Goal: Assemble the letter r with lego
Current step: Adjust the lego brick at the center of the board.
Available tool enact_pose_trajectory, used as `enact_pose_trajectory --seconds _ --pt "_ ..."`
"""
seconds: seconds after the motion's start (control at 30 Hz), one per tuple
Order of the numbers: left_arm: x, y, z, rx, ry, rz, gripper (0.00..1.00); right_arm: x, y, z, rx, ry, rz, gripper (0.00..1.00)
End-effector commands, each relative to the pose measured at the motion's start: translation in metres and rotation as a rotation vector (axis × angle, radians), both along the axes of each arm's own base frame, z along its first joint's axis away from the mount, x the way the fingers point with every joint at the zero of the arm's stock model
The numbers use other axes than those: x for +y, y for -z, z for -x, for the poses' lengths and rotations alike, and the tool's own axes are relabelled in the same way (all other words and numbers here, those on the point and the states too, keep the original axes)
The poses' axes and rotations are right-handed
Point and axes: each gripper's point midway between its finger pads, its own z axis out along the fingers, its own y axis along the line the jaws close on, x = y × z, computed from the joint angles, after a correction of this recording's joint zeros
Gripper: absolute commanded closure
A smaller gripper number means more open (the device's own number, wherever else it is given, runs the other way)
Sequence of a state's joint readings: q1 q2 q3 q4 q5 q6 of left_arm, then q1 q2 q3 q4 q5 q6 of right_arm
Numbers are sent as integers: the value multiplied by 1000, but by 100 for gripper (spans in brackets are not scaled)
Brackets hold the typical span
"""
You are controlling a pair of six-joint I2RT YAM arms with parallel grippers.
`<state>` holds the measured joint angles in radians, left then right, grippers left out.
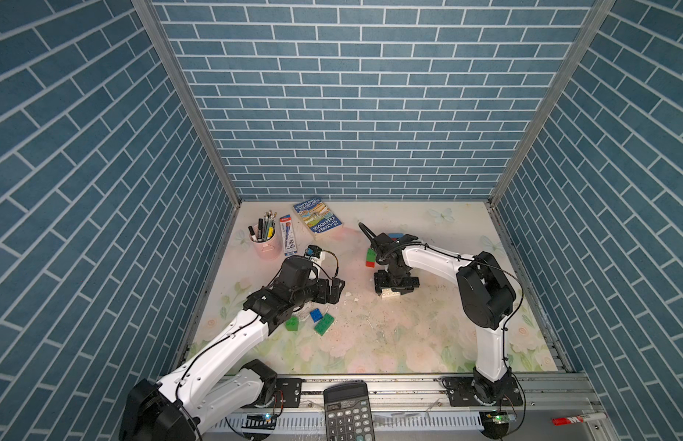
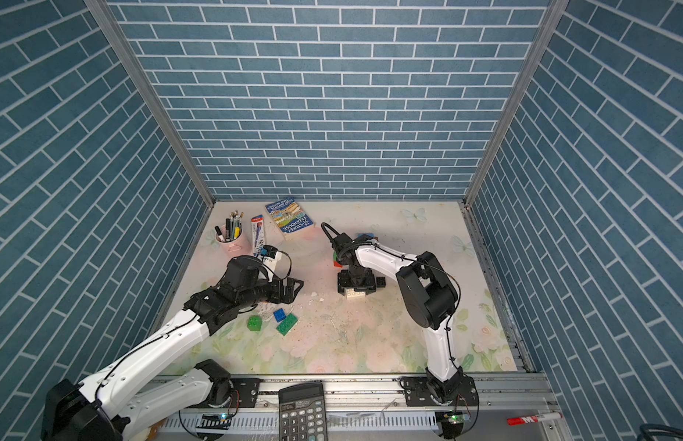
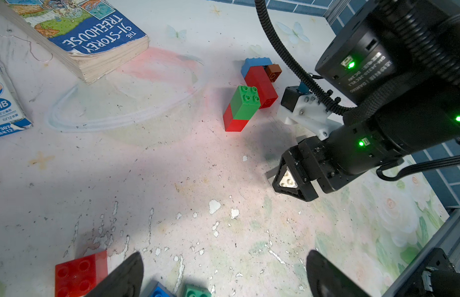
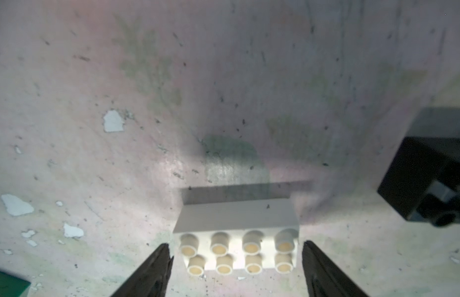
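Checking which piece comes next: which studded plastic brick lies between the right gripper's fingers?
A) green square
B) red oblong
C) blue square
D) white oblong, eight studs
D: the right wrist view shows the white oblong eight-stud plastic brick resting on the table, one finger of the right gripper on either side of it.

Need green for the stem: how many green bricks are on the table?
3. A square green brick and an oblong green brick lie loose by the left arm; a stacked green brick sits joined to a red brick near the right arm. The arms may hide more.
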<state>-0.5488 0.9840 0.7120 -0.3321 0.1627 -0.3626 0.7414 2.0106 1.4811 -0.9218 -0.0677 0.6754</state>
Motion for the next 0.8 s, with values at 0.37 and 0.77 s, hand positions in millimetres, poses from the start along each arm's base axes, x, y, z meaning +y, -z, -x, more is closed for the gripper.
enact_pose_trajectory --seconds 0.37,0.77 --pt "4 0 0 6 -17 -6 0 0 -5 -2 3 -29 7 24" --pt "7 0 0 6 -36 -3 0 -4 -4 2 12 -49 7 26"
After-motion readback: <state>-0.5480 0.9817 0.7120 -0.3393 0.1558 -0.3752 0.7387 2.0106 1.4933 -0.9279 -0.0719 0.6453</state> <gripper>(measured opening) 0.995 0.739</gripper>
